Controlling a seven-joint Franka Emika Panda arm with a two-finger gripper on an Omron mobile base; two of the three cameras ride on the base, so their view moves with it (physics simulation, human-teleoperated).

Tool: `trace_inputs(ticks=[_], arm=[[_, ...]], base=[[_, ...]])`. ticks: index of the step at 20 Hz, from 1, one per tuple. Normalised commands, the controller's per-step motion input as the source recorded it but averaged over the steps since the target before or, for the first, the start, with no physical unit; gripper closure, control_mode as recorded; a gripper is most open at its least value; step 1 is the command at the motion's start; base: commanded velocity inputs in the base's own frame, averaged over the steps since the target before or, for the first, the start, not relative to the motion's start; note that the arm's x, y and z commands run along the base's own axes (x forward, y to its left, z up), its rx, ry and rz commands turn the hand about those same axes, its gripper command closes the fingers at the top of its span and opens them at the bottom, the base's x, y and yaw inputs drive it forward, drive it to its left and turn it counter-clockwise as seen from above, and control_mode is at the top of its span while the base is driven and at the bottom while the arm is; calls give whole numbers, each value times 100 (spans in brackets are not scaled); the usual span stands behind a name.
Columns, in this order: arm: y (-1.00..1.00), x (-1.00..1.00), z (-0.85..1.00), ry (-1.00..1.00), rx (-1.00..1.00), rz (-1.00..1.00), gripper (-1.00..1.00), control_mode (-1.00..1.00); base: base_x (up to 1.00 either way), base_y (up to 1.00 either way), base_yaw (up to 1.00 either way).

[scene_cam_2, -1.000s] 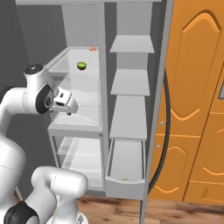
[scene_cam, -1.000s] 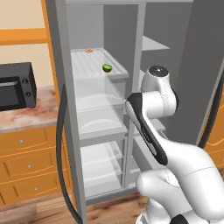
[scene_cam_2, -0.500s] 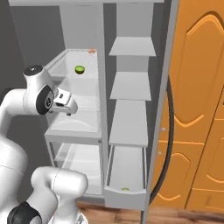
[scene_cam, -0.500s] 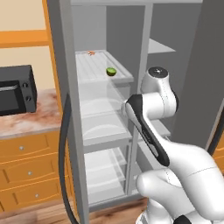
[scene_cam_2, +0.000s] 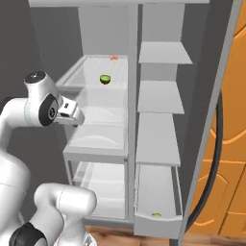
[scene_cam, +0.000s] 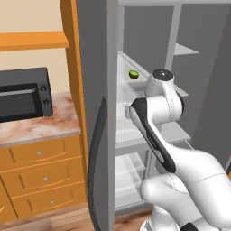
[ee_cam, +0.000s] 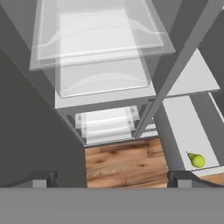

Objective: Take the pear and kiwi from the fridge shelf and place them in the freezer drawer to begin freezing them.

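Observation:
The kiwi (scene_cam: 133, 74) (scene_cam_2: 105, 79) lies on the translucent fridge shelf (scene_cam_2: 86, 73) high in the left compartment, with a tiny orange item (scene_cam_2: 114, 57) behind it. The pear (scene_cam_2: 156, 215) (ee_cam: 197, 160) rests near the front of the pulled-out grey freezer drawer (scene_cam_2: 156, 192) (ee_cam: 181, 127) at the bottom right. My gripper (scene_cam_2: 74, 114) (ee_cam: 111, 179) hangs in front of the left compartment, below and nearer than the kiwi. It points down, is open, and holds nothing.
Clear bins (ee_cam: 100, 35) sit below the hand, and plain grey shelves (scene_cam_2: 161, 96) stack above the drawer. The open fridge door (scene_cam: 97, 113) stands close on the left. A microwave (scene_cam: 22, 92) sits on a counter over wooden drawers. An orange door (scene_cam_2: 235, 144) is on the right.
Both base views have shifted, so the base has driven; the fridge door edge now looms nearer in the left base view. The arm keeps its pose, and the kiwi stays on the shelf.

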Motion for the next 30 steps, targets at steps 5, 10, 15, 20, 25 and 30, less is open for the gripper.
trace_inputs(ticks=[5,10,15,20,25,30], arm=[[0,0,0,0,0,0,-100,100],[0,1,3,1,0,0,-100,-100],[-3,6,65,0,1,-9,-100,-100],[-3,51,72,0,0,-9,-100,-100],[-28,75,16,1,1,-6,-100,-100],[-42,49,-5,0,0,0,-100,-100]], base=[[65,9,0],[34,0,0],[0,0,0],[0,0,0],[0,0,0],[0,0,0]])
